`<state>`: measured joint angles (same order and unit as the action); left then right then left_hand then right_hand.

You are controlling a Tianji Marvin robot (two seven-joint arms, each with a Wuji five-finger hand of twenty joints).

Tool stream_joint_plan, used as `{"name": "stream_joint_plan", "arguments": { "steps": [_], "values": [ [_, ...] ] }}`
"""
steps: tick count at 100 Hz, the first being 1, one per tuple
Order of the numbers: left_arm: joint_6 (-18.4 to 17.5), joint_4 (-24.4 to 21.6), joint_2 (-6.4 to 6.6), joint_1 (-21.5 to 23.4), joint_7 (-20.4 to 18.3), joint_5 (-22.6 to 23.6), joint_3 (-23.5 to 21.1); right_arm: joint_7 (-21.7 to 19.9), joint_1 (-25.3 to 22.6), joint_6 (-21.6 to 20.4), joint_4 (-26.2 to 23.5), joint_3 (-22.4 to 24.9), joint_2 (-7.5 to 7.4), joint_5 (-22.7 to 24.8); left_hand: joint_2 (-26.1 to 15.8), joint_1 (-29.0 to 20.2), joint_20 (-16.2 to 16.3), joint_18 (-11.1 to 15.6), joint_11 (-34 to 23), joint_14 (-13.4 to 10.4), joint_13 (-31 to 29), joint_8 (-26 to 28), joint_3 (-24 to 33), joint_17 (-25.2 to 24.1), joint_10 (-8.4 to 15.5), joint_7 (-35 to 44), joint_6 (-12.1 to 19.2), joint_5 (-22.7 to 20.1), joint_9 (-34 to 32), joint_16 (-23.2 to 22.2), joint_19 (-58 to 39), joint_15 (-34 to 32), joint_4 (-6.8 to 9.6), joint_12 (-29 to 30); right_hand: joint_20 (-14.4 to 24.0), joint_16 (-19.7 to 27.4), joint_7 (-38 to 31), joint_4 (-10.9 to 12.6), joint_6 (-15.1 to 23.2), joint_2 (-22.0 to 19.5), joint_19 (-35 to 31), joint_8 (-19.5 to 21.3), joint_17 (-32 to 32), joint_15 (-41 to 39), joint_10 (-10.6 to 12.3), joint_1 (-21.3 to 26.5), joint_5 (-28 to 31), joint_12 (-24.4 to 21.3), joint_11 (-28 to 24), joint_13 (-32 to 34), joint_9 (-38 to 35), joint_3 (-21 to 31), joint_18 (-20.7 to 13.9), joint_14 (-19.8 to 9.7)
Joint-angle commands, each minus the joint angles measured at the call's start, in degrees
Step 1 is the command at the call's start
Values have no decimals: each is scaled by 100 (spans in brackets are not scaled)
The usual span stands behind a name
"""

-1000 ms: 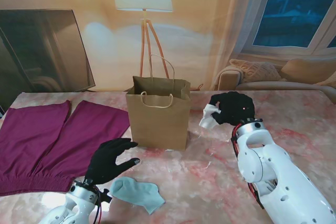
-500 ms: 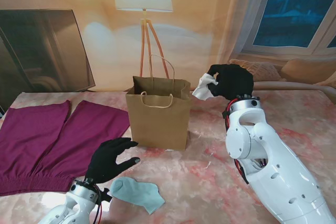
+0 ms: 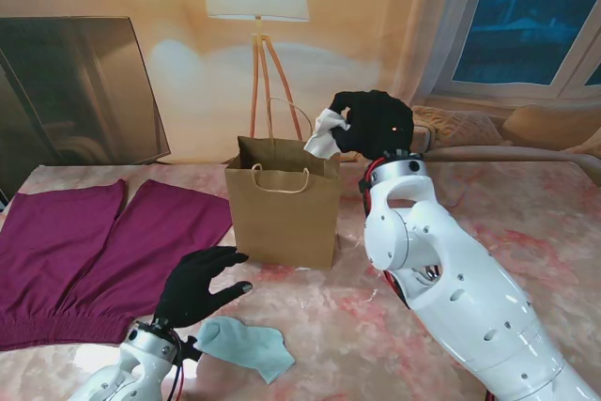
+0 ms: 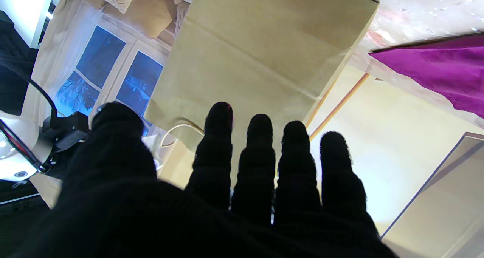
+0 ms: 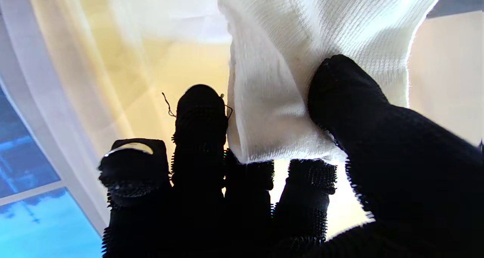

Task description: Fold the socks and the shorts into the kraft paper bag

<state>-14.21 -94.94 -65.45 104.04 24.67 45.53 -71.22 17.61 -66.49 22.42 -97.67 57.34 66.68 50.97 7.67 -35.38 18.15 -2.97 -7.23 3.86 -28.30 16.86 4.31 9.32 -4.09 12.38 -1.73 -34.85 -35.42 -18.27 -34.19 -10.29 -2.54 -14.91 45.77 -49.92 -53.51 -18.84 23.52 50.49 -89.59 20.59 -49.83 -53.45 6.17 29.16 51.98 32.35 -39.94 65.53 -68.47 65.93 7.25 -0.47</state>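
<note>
Stand view: the kraft paper bag (image 3: 284,211) stands upright and open on the pink marbled tabletop (image 3: 526,223), near the middle. No print, brand or label is legible on its facing panel. The right robot hand (image 3: 371,124) is raised above the bag's right rear corner and grips a white sock (image 3: 325,134) between thumb and fingers; the sock hangs just over the bag's rim on that side. The magenta shorts (image 3: 89,251) lie flat on the left part of the tabletop, both legs pointing away from me, the right leg ending close beside the bag. The left robot hand (image 3: 195,285) rests nearer to me than the bag, fingers spread and holding nothing, at the edge of the shorts. A light blue sock (image 3: 246,346) lies flat on the tabletop just beside that wrist, nearer to me still. A floor lamp (image 3: 255,7) stands behind the bag.

Left wrist view: the left robot hand (image 4: 211,197) shows four straight fingers (image 4: 259,152) apart and an extended thumb, with nothing between them. The bag (image 4: 264,50) fills the middle of the frame, its panel plain and unmarked, with a corner of the shorts (image 4: 438,69) beside it.

Right wrist view: the right robot hand (image 5: 287,182) pinches the white sock (image 5: 302,42); the thumb presses the ribbed knit against the curled fingers. No writing is visible on the sock. The bag is out of this frame.
</note>
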Motion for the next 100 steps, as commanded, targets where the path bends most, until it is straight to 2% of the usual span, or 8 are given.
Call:
{"name": "stream_joint_plan", "arguments": {
  "steps": [1, 19, 40, 58, 80, 100],
  "values": [
    [-26, -10, 3, 52, 8, -27, -48, 40, 84, 48, 59, -138, 132, -39, -133, -10, -44, 54, 88, -63, 133, 37, -132, -48, -64, 15, 40, -107, 220, 19, 32, 83, 375, -22, -8, -148, -327, 31, 121, -364, -443, 143, 37, -144, -34, 239, 119, 12, -88, -129, 67, 200, -149, 19],
    [-66, 6, -3, 87, 58, -21, -101, 328, 405, 180, 456, -574, 271, -162, -129, -8, -43, 52, 89, -68, 134, 34, -130, -48, -65, 12, 41, -105, 222, 19, 30, 82, 375, -21, -16, -137, -311, 39, 142, -435, -412, 130, 68, -112, 12, 236, 82, 4, -79, -184, 102, 171, -165, -13],
    [-109, -9, -5, 130, 100, 4, -155, 906, 641, 416, 947, -886, 472, -248, -131, -3, -48, 55, 92, -66, 137, 33, -130, -57, -65, 10, 38, -104, 225, 22, 40, 86, 374, -20, -28, -101, -289, 58, 150, -569, -346, 118, 113, -27, 41, 259, -4, 1, -66, -243, 178, 128, -195, -65],
    [-143, -38, -7, 170, 122, 15, -209, 840, 657, 538, 1065, -919, 461, -228, -123, -9, -45, 53, 88, -68, 129, 33, -128, -47, -67, 11, 30, -110, 217, 20, 33, 82, 374, -22, -23, -114, -293, 66, 138, -565, -339, 84, 117, -63, 30, 280, -16, -18, -88, -253, 180, 97, -203, -57],
    [-163, -2, -13, 146, 127, -16, -176, 840, 718, 497, 1355, -1024, 504, -395, -123, -4, -46, 55, 90, -61, 131, 34, -128, -50, -69, 11, 37, -109, 222, 21, 37, 83, 374, -21, -18, -102, -324, 71, 134, -571, -331, 54, 128, -58, 36, 288, -3, -40, -103, -264, 185, 83, -206, -53],
    [-169, 0, -13, 141, 115, -29, -179, 724, 743, 459, 1444, -1070, 484, -426, -119, -5, -47, 47, 91, -58, 128, 33, -129, -53, -57, 9, 30, -106, 222, 20, 39, 82, 373, -20, -13, -90, -332, 65, 147, -556, -327, 21, 130, -50, 49, 269, -5, -62, -106, -271, 182, 80, -212, -51]
  ]
}}
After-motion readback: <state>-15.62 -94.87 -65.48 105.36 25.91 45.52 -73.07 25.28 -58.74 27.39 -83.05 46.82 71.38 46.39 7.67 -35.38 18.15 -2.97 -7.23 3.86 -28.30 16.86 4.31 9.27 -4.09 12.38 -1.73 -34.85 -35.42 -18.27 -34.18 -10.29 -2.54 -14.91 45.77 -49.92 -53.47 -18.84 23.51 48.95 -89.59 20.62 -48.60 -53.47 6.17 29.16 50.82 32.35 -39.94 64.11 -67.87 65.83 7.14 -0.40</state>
